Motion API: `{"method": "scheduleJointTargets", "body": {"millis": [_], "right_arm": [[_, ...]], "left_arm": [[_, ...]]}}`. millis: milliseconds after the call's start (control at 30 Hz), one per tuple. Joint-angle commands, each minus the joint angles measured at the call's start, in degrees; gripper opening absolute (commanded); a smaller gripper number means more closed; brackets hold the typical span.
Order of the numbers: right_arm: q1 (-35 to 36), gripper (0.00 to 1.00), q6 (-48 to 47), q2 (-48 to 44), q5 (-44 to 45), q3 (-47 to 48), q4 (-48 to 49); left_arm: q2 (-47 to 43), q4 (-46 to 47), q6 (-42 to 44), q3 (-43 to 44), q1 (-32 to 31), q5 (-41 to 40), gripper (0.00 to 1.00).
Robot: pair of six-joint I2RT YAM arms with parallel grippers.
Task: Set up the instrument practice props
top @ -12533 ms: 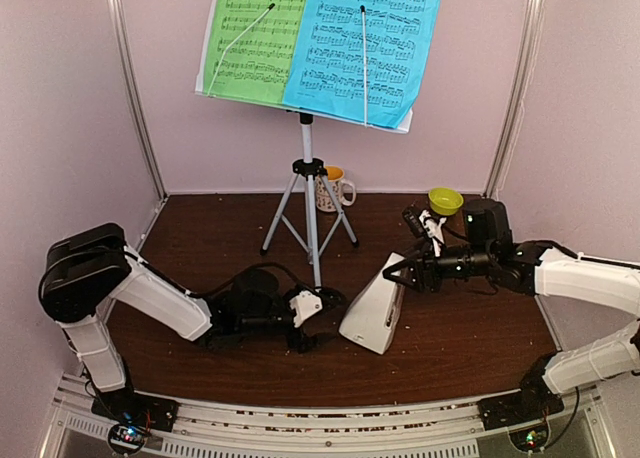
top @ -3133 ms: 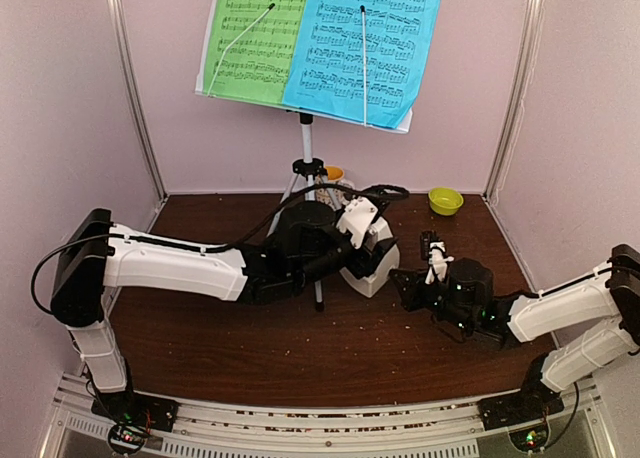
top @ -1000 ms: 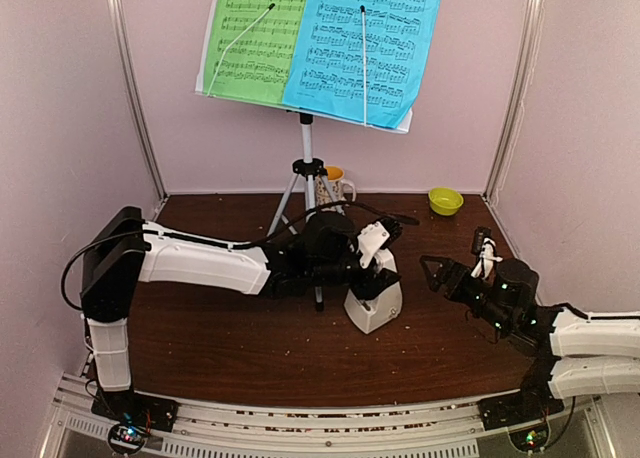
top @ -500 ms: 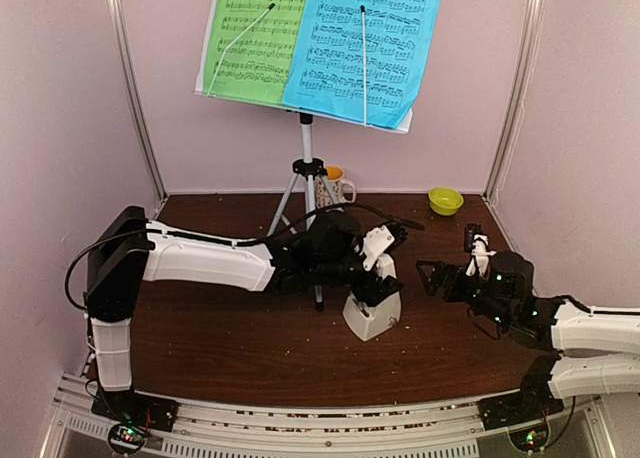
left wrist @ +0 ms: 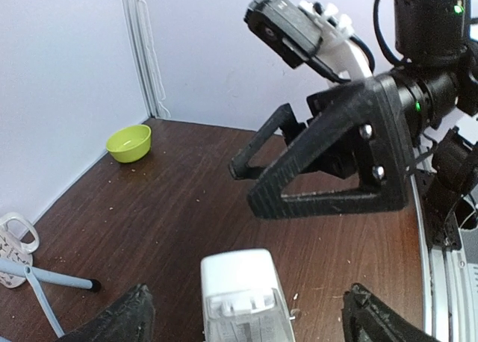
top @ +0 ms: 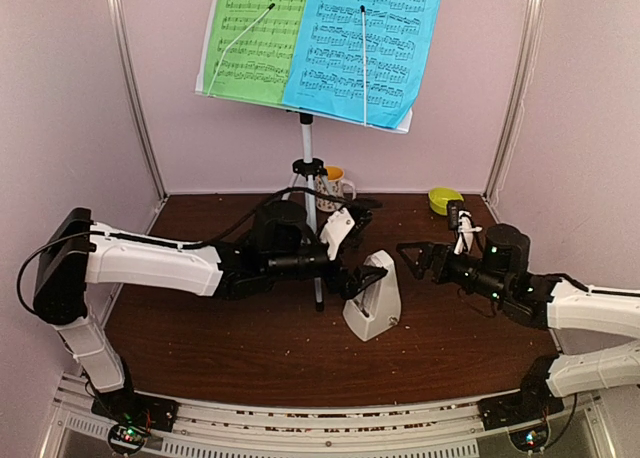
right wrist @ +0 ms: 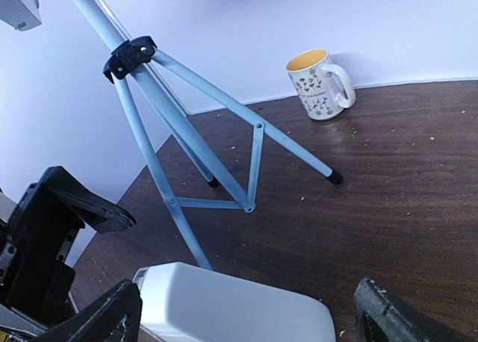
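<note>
The white music stand (top: 308, 193) stands at the back on its silver tripod (right wrist: 187, 133), holding a green sheet (top: 255, 38) and a blue sheet (top: 365, 43). The white metronome (top: 372, 298) stands on the table in front of the tripod. My left gripper (top: 362, 253) is open just left of the metronome's top. In the left wrist view the metronome (left wrist: 243, 293) shows between the wide-apart fingers, touching neither. My right gripper (top: 408, 258) is open, close to the metronome's right, pointing at it. The right wrist view shows the metronome (right wrist: 231, 305) low between its fingers.
A patterned mug (top: 335, 188) with an orange inside sits behind the tripod by the back wall. A lime-green bowl (top: 445, 199) sits in the back right corner. Walls close the table on three sides. The two grippers face each other closely.
My left gripper opened wide, let go of the metronome's top and drew back to the left. The right gripper moved left toward the metronome, which stays standing.
</note>
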Motion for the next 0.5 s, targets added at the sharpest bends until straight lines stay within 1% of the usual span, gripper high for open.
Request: {"method": "scheduleJointTargets", "body": {"millis": [0, 133, 300, 467], "right_arm": [[-0.3, 1.0, 4.3, 2.7, -8.0, 2.0, 2.8], [-0.2, 0.99, 7.3, 5.7, -10.6, 2.5, 5.7], [-0.5, 0.97, 11.5, 9.4, -12.6, 3.0, 8.9], [-1.6, 0.96, 17.0, 11.9, -15.0, 1.4, 15.0]], "left_arm": [[0.2, 9.6, -2.5, -3.8, 1.1, 3.7, 0.86], [1.9, 11.5, -3.7, -3.4, 1.2, 3.7, 0.76], [3.5, 12.4, -4.0, -2.7, 1.2, 3.0, 0.69], [4.5, 12.6, -3.7, -2.2, 1.2, 2.6, 0.65]]}}
